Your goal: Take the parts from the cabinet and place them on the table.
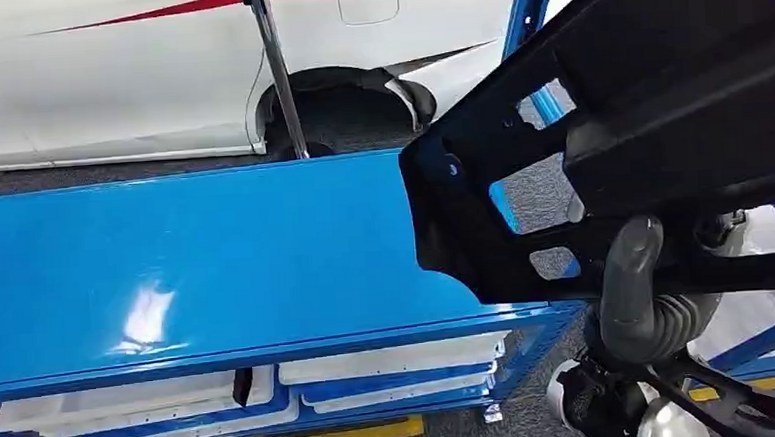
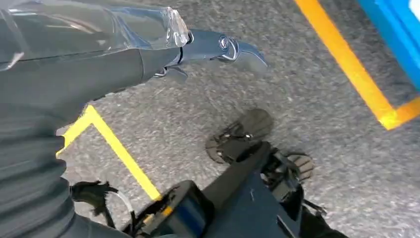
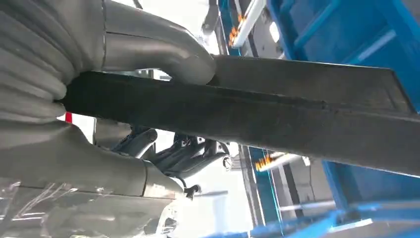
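Black plastic part [image 1: 659, 134]: large moulded panel with cut-out openings, nearest the head camera, held up in the upper right of that view. Long axis runs diagonally, from a rounded end [image 1: 442, 186] low over the right end of the blue table [image 1: 195, 259] up and away to the right past the frame edge. The lower edge sits directly above the right hand; the rounded end lies to the left of that hand. No brand, label or writing legible on it.

Right hand [image 1: 640, 290]: thick grey thumb curled up over the part's lower bar; in the right wrist view the thumb [image 3: 163, 54] presses one face of the black edge [image 3: 277, 106] and the darker fingers [image 3: 188, 153] lie folded against the other. Grip closed on the part.

Left hand [image 2: 218, 49]: hangs over grey floor [image 2: 317, 109] with yellow tape lines [image 2: 346, 59]; dark fingers extended, nothing in them.

Blue table: glossy top, bare where visible; white trays [image 1: 391, 358] on the shelf beneath, below and left of the right hand.

White car [image 1: 135, 71]: red stripe, wheel arch, beyond the table.
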`<act>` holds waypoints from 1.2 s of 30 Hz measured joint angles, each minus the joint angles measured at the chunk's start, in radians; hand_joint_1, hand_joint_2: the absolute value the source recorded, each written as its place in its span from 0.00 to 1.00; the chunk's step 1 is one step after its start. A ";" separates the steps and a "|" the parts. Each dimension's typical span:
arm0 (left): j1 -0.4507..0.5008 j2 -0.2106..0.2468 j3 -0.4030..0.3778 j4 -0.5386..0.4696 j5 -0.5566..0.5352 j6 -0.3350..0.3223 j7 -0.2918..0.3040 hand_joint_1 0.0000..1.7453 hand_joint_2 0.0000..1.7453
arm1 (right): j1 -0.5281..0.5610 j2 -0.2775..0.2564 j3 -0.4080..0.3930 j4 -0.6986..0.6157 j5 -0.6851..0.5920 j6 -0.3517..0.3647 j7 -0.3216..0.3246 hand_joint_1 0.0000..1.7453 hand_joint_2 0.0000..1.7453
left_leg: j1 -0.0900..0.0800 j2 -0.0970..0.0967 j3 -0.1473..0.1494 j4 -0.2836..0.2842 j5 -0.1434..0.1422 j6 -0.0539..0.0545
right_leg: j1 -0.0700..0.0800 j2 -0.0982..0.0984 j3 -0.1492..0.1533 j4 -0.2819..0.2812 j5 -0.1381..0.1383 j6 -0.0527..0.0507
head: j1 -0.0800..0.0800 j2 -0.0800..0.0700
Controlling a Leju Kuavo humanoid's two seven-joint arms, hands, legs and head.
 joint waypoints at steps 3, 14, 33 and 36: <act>0.007 -0.001 -0.002 0.000 0.005 -0.001 0.010 0.00 1.00 | 0.011 0.001 0.003 0.000 -0.020 0.015 -0.007 1.00 1.00 | 0.001 0.003 -0.007 0.001 0.005 0.002 | -0.005 -0.001 -0.091 0.233 -0.129 0.009 | 0.002 0.000; 0.020 -0.005 -0.004 0.001 0.005 -0.021 0.013 0.00 1.00 | 0.040 0.003 0.014 0.002 -0.057 0.039 -0.030 1.00 1.00 | 0.014 -0.010 -0.050 0.033 0.024 -0.060 | -0.021 0.009 0.047 -0.003 -0.013 -0.016 | 0.001 0.000; 0.006 -0.003 -0.038 0.002 -0.006 -0.056 0.023 0.00 1.00 | 0.113 0.008 0.010 0.011 -0.077 0.054 -0.102 1.00 1.00 | -0.027 0.009 0.021 0.002 -0.022 0.028 | 0.003 -0.012 -0.105 0.167 -0.098 0.005 | -0.008 0.000; 0.012 -0.004 -0.051 0.002 -0.014 -0.056 0.018 0.00 1.00 | 0.145 0.008 0.010 0.018 -0.069 0.051 -0.108 1.00 1.00 | -0.028 0.010 -0.022 0.004 0.005 0.024 | 0.004 -0.012 -0.099 0.288 -0.096 0.010 | -0.007 0.000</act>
